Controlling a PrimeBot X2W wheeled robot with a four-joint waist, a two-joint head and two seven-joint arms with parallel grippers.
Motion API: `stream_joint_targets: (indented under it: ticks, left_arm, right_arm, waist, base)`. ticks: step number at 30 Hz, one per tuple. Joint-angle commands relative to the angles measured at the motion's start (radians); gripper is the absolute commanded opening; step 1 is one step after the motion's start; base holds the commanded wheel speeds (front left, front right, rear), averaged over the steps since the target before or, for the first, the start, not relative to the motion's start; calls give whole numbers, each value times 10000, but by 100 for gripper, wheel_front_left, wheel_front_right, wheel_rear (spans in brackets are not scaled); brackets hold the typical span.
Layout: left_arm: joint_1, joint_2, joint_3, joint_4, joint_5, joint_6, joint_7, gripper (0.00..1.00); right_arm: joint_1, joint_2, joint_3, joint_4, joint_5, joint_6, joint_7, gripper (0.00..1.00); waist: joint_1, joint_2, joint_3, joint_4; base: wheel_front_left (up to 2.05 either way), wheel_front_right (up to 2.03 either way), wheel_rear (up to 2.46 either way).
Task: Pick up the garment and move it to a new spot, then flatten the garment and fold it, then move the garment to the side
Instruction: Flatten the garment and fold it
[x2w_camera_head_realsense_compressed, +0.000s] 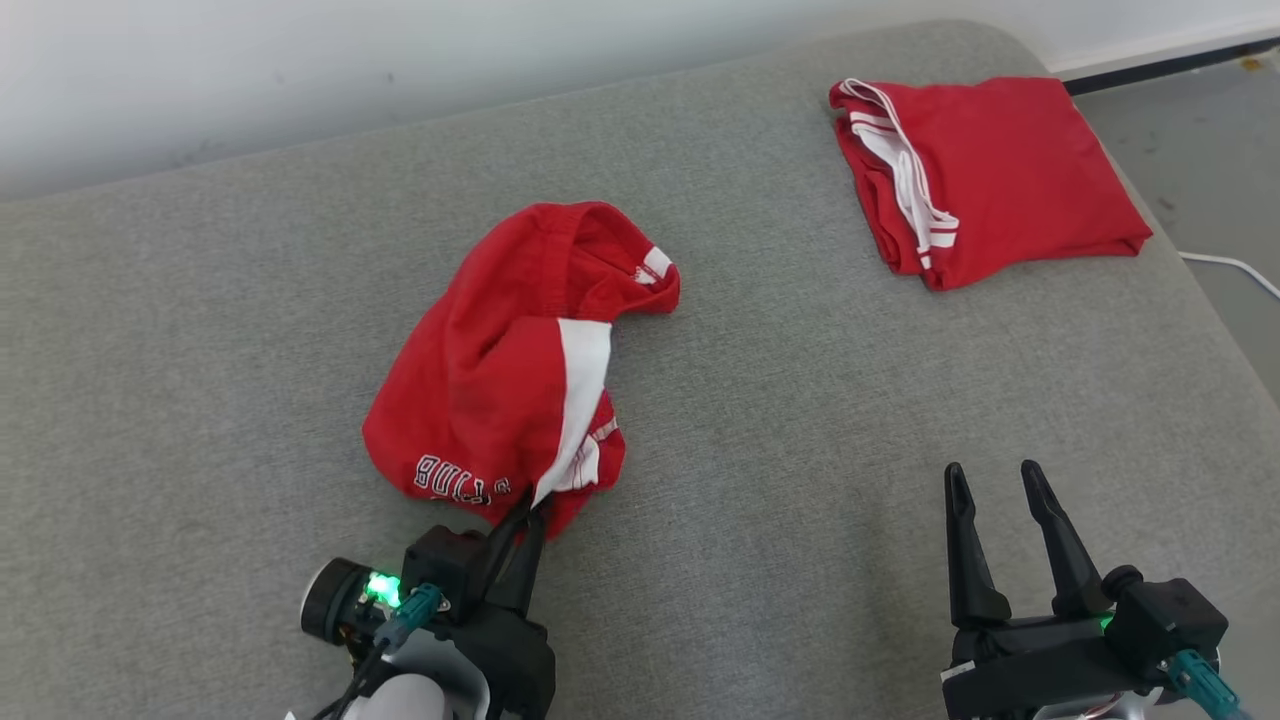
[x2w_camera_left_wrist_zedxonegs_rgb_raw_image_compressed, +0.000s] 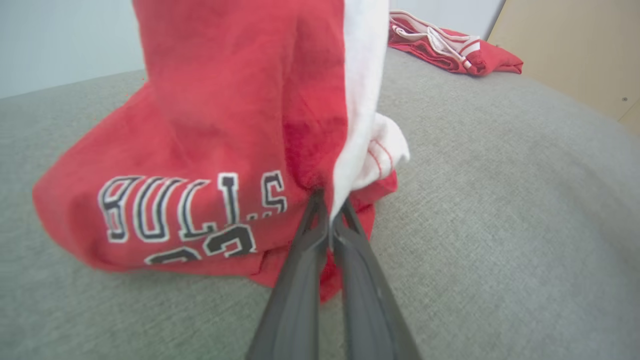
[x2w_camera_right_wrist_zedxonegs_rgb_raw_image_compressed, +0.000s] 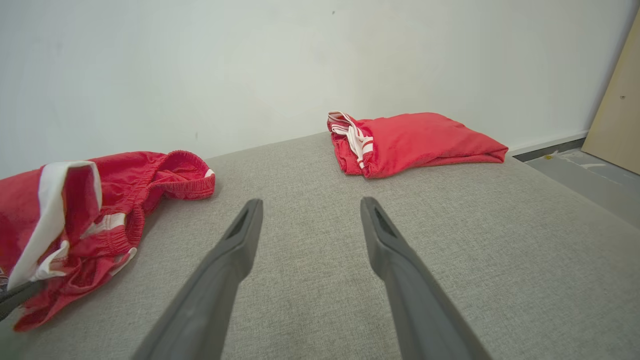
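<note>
Red fabric, white side stripe, dark lettering: crumpled as the garment (x2w_camera_head_realsense_compressed: 515, 360), heaped left of centre on the grey cushion (x2w_camera_head_realsense_compressed: 760, 450). Bunched near to far, leaning right. Caught at the near hem by the left gripper (x2w_camera_head_realsense_compressed: 527, 512), fingers pressed together on cloth, bulk lying crumpled beyond. Looks ready for lifting. Near right, spread and idle: right gripper (x2w_camera_head_realsense_compressed: 1000, 490).

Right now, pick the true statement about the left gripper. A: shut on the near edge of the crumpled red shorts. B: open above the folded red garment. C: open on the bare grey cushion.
A: the left gripper is pinched shut, fingers pressed together, on the near edge of the crumpled red shorts.
</note>
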Motion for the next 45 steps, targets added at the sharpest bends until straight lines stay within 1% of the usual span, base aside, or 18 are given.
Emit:
stream_joint_targets:
  ticks: [1, 5, 7, 11, 12, 16, 19, 22, 23, 24, 27, 31, 37, 41, 45]
  left_arm:
    - [82, 42, 50, -229, -70, -34, -2, 0]
    - [230, 254, 148, -931, -117, -105, -3, 0]
    - [324, 455, 153, -1379, -95, -163, -3, 0]
    - [723, 1019, 391, -2200, -187, -123, 5, 0]
    - [723, 1019, 391, -2200, -187, -123, 5, 0]
    - [1391, 1523, 872, -2886, -415, 84, 149, 0]
    - [2028, 1865, 1232, -3067, -612, 272, 241, 0]
    - [2537, 1984, 1477, -3043, -887, 393, 240, 0]
    - [2679, 2039, 1519, -2992, -928, 410, 248, 25]
    - [2778, 2048, 1551, -2981, -955, 426, 230, 100]
    - [2959, 1918, 1593, -3170, -1074, 447, 159, 100]
    - [3102, 1918, 1891, -3602, -1198, 633, 66, 100]
    - [3277, 1764, 2745, -4460, -1562, 955, -17, 100]
    - [3511, 1473, 3341, -5111, -1614, 1121, -14, 100]
    - [3702, 1103, 3830, -5294, -1616, 1089, -15, 100]
  right_arm:
    - [138, 9, -15, 19, 40, -31, -13, 100]
    - [225, 4, -28, 67, 88, -31, -13, 100]
    - [271, 5, -42, 107, 98, -31, -13, 100]
    - [293, 2, -17, 155, 107, -31, -13, 100]
    - [293, 2, -17, 155, 107, -31, -13, 100]
    - [285, 3, -39, 192, 145, -31, -13, 100]
    - [287, 5, -17, 249, 174, -31, -13, 100]
    - [286, 2, -66, 288, 173, -31, -13, 100]
    - [283, 4, -70, 294, 178, -31, -13, 100]
    - [281, 5, -73, 316, 173, -31, -13, 100]
    - [317, 2, -153, 350, 144, -31, -13, 100]
    - [382, 5, -221, 373, 97, -31, -13, 100]
    - [380, 2, -175, 417, 2, -31, -13, 100]
    - [477, 4, -204, 417, -43, -31, -13, 100]
    - [560, 4, -220, 411, -151, -31, -13, 100]
  waist:
    - [-1, -2, -170, 272]
    - [-1, -2, -423, 724]
    - [-1, -2, -554, 987]
    - [-1, -2, -700, 1441]
    - [-1, -2, -700, 1441]
    - [-1, -2, -718, 1751]
    - [-1, -2, -699, 1892]
    - [-1, -2, -691, 2009]
    - [-1, -2, -692, 2042]
    - [-1, -2, -697, 2073]
    - [-1, -2, -766, 2207]
    - [-1, -2, -907, 2432]
    - [-1, -2, -1075, 2632]
    - [-1, -2, -1194, 2665]
    - [-1, -2, -1265, 2663]
  base:
    - [0, 0, 0]
    - [0, 0, 0]
    - [0, 0, 0]
    - [0, 0, 0]
    - [0, 0, 0]
    - [0, 0, 0]
    - [0, 0, 0]
    - [0, 0, 0]
    - [0, 0, 0]
    - [0, 0, 0]
    - [0, 0, 0]
    - [0, 0, 0]
    - [0, 0, 0]
    - [0, 0, 0]
    - [0, 0, 0]
